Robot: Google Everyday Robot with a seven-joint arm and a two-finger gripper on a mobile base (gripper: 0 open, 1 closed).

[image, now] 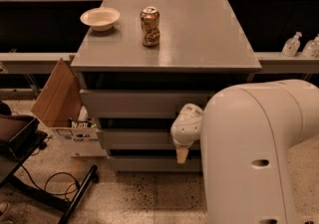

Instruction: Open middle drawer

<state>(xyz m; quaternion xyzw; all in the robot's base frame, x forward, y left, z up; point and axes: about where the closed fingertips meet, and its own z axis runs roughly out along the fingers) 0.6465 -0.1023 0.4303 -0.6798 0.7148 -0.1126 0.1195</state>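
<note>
The grey cabinet (164, 29) has three plain handleless drawer fronts stacked below its top. The middle drawer (134, 139) is the mid-sized front, between the broad top drawer (129, 103) and the narrow bottom drawer (149, 164). It looks closed, in line with the others. My gripper (182, 154) hangs at the end of the white arm (254, 148), pointing down in front of the right part of the middle drawer, its tan tip over the gap above the bottom drawer. The arm hides the right ends of all three drawers.
A white bowl (100, 18) and a dented can (150, 26) stand on the cabinet top. An open cardboard box (60, 103) sits on the floor to the left, beside a black chair base (60, 193) and cables. Bottles (292, 45) stand on a ledge at the right.
</note>
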